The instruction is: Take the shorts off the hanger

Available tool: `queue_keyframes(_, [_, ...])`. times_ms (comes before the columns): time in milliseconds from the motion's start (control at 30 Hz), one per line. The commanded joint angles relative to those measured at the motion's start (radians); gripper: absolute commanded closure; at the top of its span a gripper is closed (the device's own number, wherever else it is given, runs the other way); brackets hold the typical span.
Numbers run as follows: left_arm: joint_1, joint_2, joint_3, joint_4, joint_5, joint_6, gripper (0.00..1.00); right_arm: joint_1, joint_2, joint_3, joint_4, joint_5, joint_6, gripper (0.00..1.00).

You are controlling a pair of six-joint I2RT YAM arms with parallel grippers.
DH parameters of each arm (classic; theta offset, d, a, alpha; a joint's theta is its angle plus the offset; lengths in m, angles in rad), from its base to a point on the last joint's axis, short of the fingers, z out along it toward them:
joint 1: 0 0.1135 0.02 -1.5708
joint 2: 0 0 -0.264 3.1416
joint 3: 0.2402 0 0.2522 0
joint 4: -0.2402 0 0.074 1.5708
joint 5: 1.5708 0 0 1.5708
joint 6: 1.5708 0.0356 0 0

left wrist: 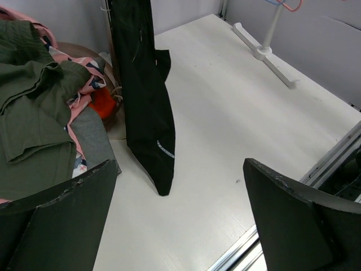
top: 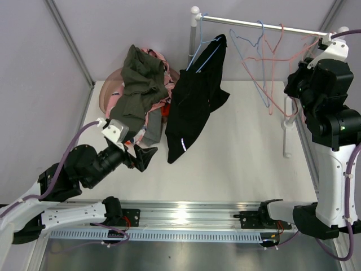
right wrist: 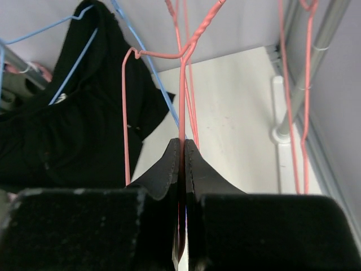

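Black shorts (top: 194,104) hang from a blue hanger (top: 204,49) on the rack's rail (top: 259,23), their lower tip close to the table. In the left wrist view the black shorts (left wrist: 144,101) dangle ahead of my left gripper (left wrist: 180,220), which is open, empty and high over the table. Olive shorts (top: 138,79), pink patterned shorts (left wrist: 84,84) and orange shorts (left wrist: 102,104) lie heaped at the left. My right gripper (right wrist: 182,144) is up by the rail, shut on a bare pink hanger (right wrist: 183,68).
The heap sits in a brownish basket (top: 110,90) at the back left. Several empty blue and pink hangers (top: 265,62) hang on the rail. The rack's white foot (top: 287,127) stands at the right, and a metal rail (top: 186,217) runs along the near edge.
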Motion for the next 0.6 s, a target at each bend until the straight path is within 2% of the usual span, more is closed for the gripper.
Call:
queue_keyframes(0, [0.002,0.007,-0.02,0.048,0.044,0.001,0.01,0.019,0.006,0.042,0.077,0.186,-0.054,1.0])
queue_keyframes(167, [0.002,0.013,-0.045,0.068,0.065,0.006,0.01,0.019,0.037,0.045,0.13,0.22,-0.092,1.0])
queue_keyframes(567, [0.002,0.027,-0.093,0.147,0.083,0.03,0.01,0.025,0.166,0.057,0.251,0.179,-0.12,1.0])
